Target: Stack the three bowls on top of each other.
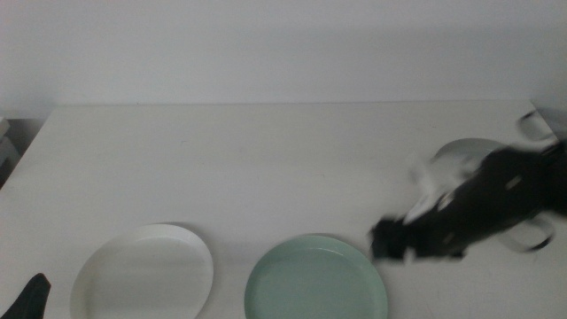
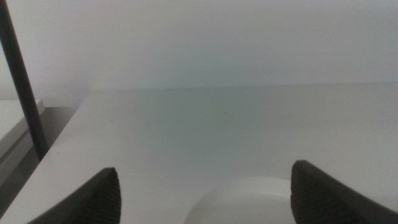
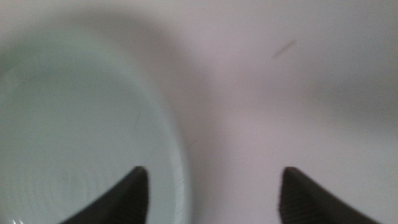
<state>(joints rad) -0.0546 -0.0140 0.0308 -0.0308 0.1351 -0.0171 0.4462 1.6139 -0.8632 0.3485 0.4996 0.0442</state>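
The white bowl [image 1: 143, 273] sits at the table's front left and the pale mint green bowl [image 1: 316, 279] at the front centre, apart from each other. The grey bowl [image 1: 469, 146] lies at the right, mostly hidden behind my right arm. My right gripper [image 1: 390, 241] is blurred and hovers by the green bowl's right rim. In the right wrist view my right gripper [image 3: 214, 180] is open and empty, with the green bowl [image 3: 74, 124] beside one jaw. My left gripper [image 1: 31, 297] waits at the front left corner. In the left wrist view my left gripper [image 2: 205, 171] is open and empty above the white bowl [image 2: 249, 199].
The white table [image 1: 266, 159] runs back to a pale wall. A dark pole [image 2: 22, 81] stands off the table's left edge. A small white object [image 1: 536, 124] shows at the far left edge.
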